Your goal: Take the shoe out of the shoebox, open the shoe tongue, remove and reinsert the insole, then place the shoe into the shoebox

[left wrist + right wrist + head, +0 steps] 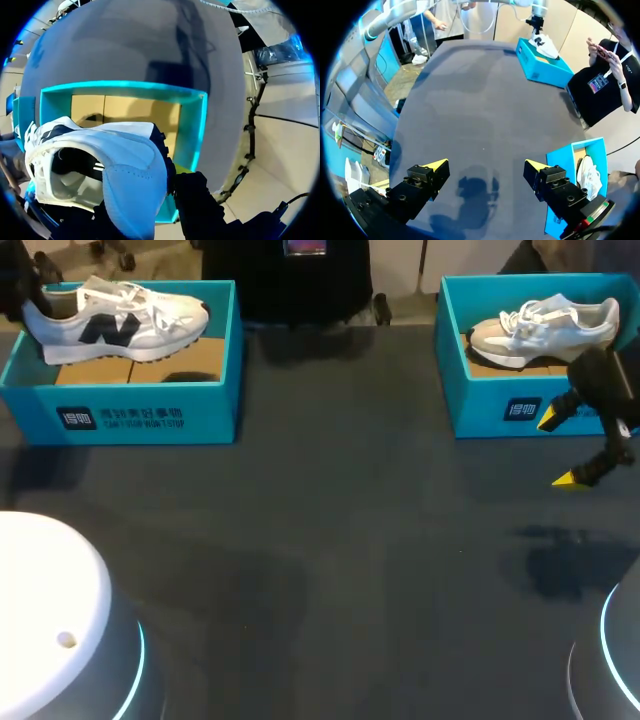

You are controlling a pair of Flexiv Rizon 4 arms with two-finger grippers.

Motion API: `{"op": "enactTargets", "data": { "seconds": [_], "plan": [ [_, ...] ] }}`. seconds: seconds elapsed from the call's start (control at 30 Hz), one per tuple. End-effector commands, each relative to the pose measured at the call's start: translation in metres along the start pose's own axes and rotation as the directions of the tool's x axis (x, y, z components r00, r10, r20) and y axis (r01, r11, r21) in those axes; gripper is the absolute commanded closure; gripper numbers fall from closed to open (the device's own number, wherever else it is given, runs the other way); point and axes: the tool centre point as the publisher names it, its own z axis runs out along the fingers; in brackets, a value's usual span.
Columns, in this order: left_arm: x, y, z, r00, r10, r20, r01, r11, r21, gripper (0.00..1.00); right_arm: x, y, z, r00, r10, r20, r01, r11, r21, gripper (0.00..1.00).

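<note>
Item: white sneaker with a navy side mark [115, 318], held at the heel by the left tool [150, 197], whose fingers are closed on the heel collar, one yellow tip showing beside it. The sneaker hangs just above the brown floor of the open teal cardboard shoebox [130, 418] at the far left corner of the dark grey bench [330, 540], apparently being lowered to be set down. Judged step: placing the shoe into the shoebox, the task's last. Right tool [559, 450]: fingers spread wide, holding nothing, hovering over the bench near its right edge, just in front of a second teal shoebox [490, 405] containing a pale grey-white sneaker [545, 328]. It is idle while the shoe is put back in its box.
</note>
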Motion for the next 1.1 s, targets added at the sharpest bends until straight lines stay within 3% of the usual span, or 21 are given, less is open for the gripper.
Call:
{"op": "enactTargets", "data": {
  "seconds": [0.03, 0.43, 0.87, 1.1],
  "plan": [
    [-0.003, 0.008, 0.014, 1.000, 0.003, -0.002, -0.003, 1.000, 0.004, 1.00, 0.000, 0.000, 0.001, 1.000, 0.000, 0.001, 0.000, 1.000, 0.002, 0.00],
    [-0.011, 0.011, 0.042, 1.000, 0.025, -0.002, -0.025, 1.000, -0.016, 1.00, 0.000, 0.000, 0.001, 1.000, 0.000, 0.001, 0.000, 1.000, 0.002, 0.00],
    [-0.006, -0.001, 0.069, 0.999, 0.046, -0.015, -0.046, 0.999, -0.001, 1.00, 0.000, 0.000, 0.001, 1.000, 0.000, 0.001, 0.000, 1.000, 0.002, 0.00],
    [-0.004, -0.010, 0.069, 0.999, 0.053, -0.009, -0.053, 0.999, 0.004, 1.00, 0.000, 0.000, 0.001, 1.000, 0.000, 0.001, 0.000, 1.000, 0.002, 0.00]
  ]
}}
